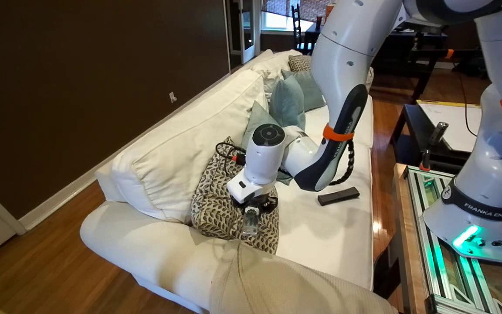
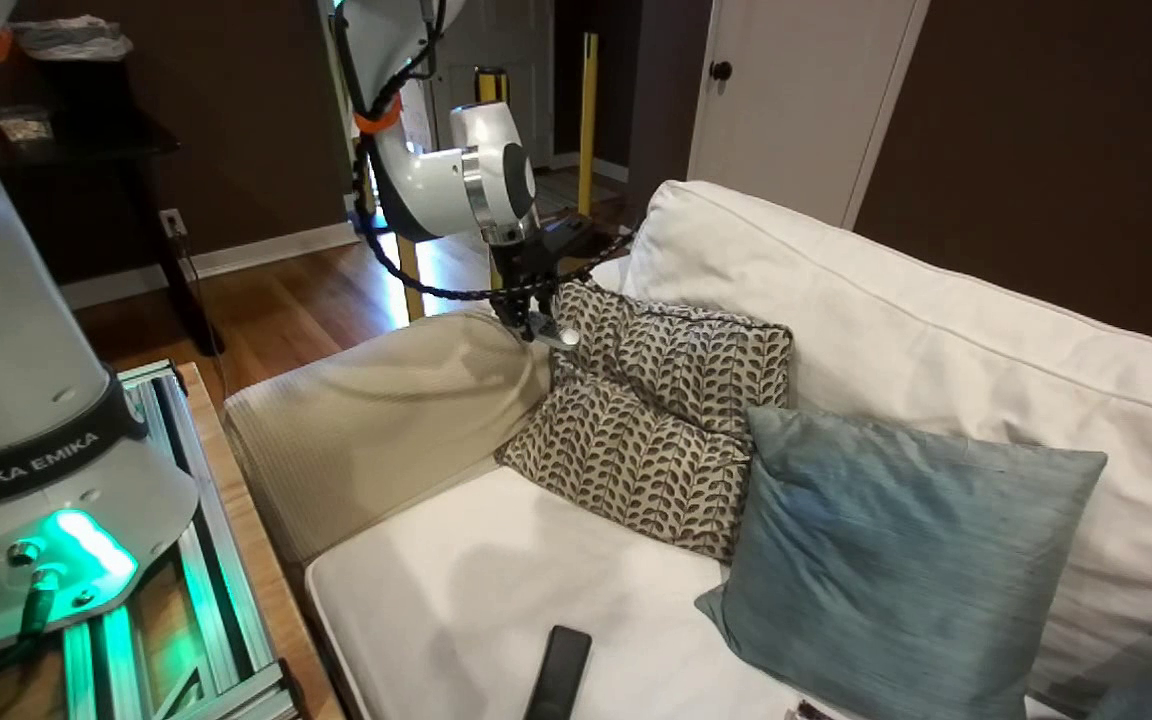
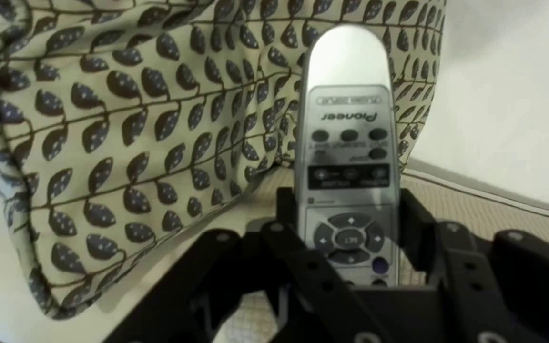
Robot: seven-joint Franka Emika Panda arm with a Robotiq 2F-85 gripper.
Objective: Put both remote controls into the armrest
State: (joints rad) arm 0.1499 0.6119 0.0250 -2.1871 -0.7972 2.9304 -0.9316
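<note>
The silver-grey remote control [image 3: 348, 114] is between the fingers of my gripper [image 3: 350, 214], which is shut on its sides. It also shows in both exterior views [image 1: 251, 220] [image 2: 552, 333], held in the air above the patterned cushion, near the armrest. The black remote control [image 1: 339, 196] lies flat on the white seat. It also shows in an exterior view [image 2: 558, 672], cut by the lower edge, and is out of the wrist view. The cream armrest [image 1: 155, 240] forms the sofa's end; a beige ribbed cloth covers its front part [image 2: 386, 420].
The black-and-white patterned cushion [image 2: 636, 440] leans in the corner beside the armrest, below the gripper. Teal cushions [image 2: 916, 560] stand against the backrest [image 1: 190, 161]. The robot's base stands on a wooden table [image 1: 403, 244] in front of the sofa.
</note>
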